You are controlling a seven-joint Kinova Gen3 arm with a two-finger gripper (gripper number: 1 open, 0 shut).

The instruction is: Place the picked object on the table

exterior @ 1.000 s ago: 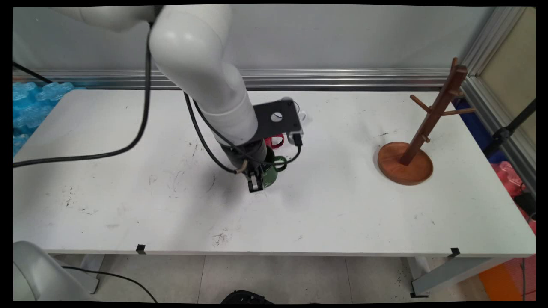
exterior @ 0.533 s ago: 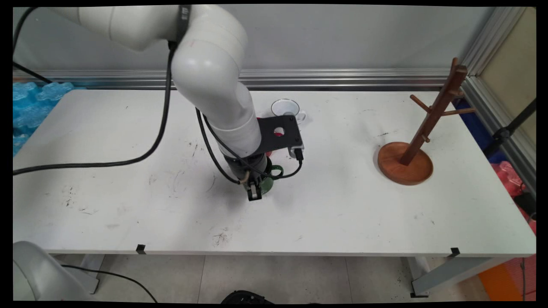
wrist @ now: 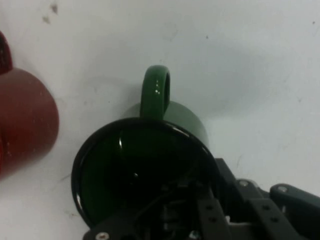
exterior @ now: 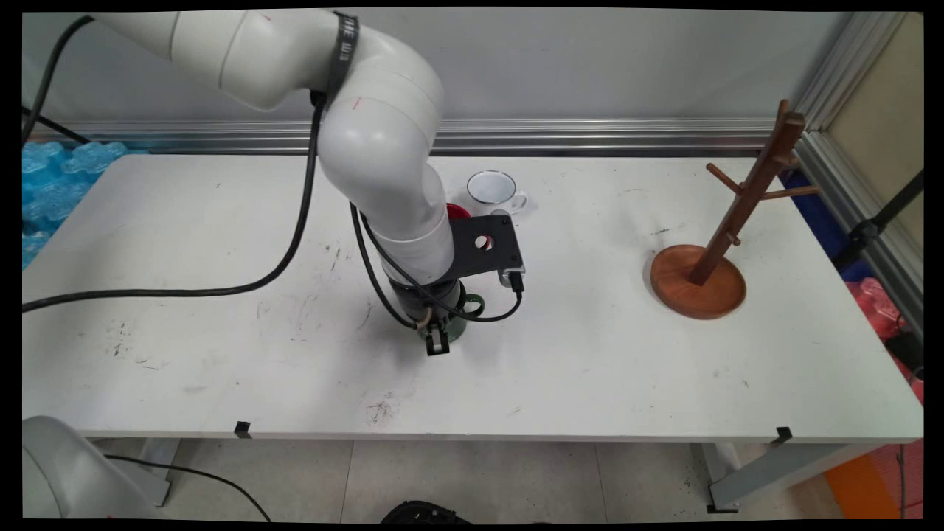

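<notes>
My gripper (exterior: 440,338) stands low over the table's middle, shut on the rim wall of a green mug (exterior: 460,326). One finger is inside the mug and the other outside. In the hand view the green mug (wrist: 145,170) fills the centre with its black rim and dark inside, and its handle (wrist: 155,92) points up the picture. The gripper (wrist: 200,212) rises from the bottom edge over the mug's near rim. A red mug (wrist: 25,120) stands to the left, apart from the green one. In the main view the red mug (exterior: 457,212) is mostly hidden behind the wrist plate.
A white enamel mug (exterior: 493,189) stands behind the arm, towards the wall. A wooden mug tree (exterior: 751,188) on a round base (exterior: 675,284) stands at the right. Blue bubble wrap (exterior: 51,177) lies off the table's left end. Black cables hang from the arm.
The gripper and the green mug have moved together down towards the table. The white mug behind has come out from behind the wrist plate.
</notes>
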